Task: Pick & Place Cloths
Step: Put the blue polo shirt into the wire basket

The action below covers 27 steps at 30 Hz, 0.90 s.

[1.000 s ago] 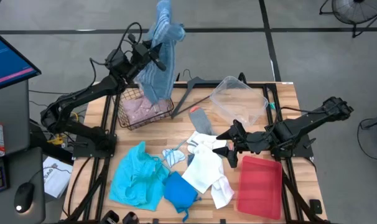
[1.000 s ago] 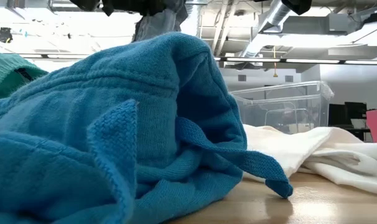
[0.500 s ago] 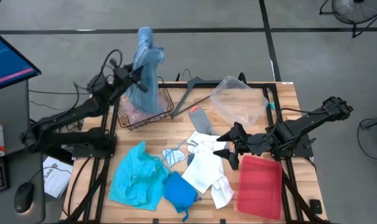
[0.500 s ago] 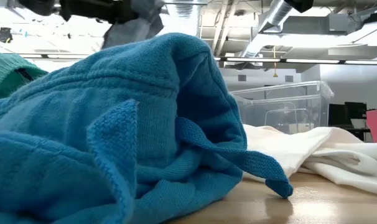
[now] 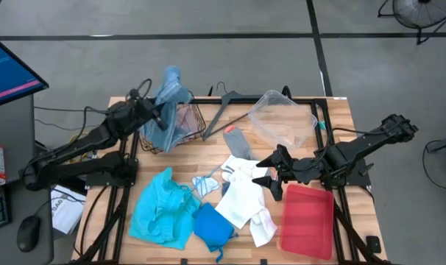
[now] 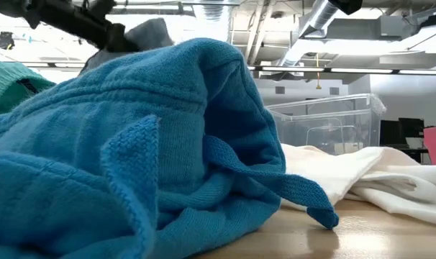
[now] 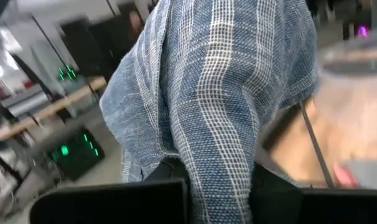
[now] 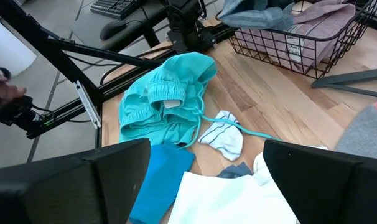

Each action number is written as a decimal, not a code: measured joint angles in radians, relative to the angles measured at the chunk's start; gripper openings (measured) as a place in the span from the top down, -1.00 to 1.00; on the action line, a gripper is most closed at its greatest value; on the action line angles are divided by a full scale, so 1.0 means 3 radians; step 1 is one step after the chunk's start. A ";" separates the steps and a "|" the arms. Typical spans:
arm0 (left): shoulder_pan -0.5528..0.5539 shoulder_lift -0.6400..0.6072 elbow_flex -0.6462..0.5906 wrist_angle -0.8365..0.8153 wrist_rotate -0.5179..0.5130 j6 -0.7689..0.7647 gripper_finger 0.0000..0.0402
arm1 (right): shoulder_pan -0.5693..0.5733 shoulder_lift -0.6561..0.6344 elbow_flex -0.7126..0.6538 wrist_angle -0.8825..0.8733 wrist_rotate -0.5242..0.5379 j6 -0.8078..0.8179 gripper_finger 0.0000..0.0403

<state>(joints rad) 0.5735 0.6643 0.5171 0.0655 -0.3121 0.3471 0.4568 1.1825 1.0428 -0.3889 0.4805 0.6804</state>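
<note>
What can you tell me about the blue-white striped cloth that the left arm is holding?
The blue-white striped cloth is a soft woven fabric with pale checked stripes on blue. It hangs in bunched folds from the shut left gripper, pinched between its dark fingers. It is draped over the near-left rim of the black wire basket, above a pink cloth lying inside.

the striped cloth hangs from the left gripper, and the wire basket behind is blurred, perhaps holding pink fabric.
</note>
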 joint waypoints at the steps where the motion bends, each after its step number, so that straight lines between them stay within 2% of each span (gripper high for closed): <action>1: 0.0000 0.0038 0.0000 -0.0077 -0.0003 -0.0040 0.89 | 0.0000 0.0000 0.0000 0.0000 0.0000 -0.0001 -0.53; 5: 0.0001 0.0282 0.0000 -0.0269 -0.0009 -0.0053 0.89 | 0.0000 0.0000 0.0000 0.0000 0.0000 -0.0008 -0.53; 17: 0.0150 0.1200 0.0001 -0.0311 0.0099 -0.0365 0.89 | 0.0000 0.0000 0.0000 0.0000 0.0000 -0.0023 -0.53; 23: 0.0236 0.1439 0.0008 -0.0470 0.0327 -0.0526 0.89 | 0.0000 0.0000 0.0000 0.0000 0.0000 -0.0024 -0.53; 27: 0.0238 0.1494 0.0014 -0.0525 0.0353 -0.0607 0.86 | 0.0000 0.0000 0.0000 0.0000 0.0000 -0.0031 -0.53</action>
<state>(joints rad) 0.6449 1.1125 0.5213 -0.0920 -0.2062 0.1649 0.4568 1.1824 1.0428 -0.3889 0.4805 0.6711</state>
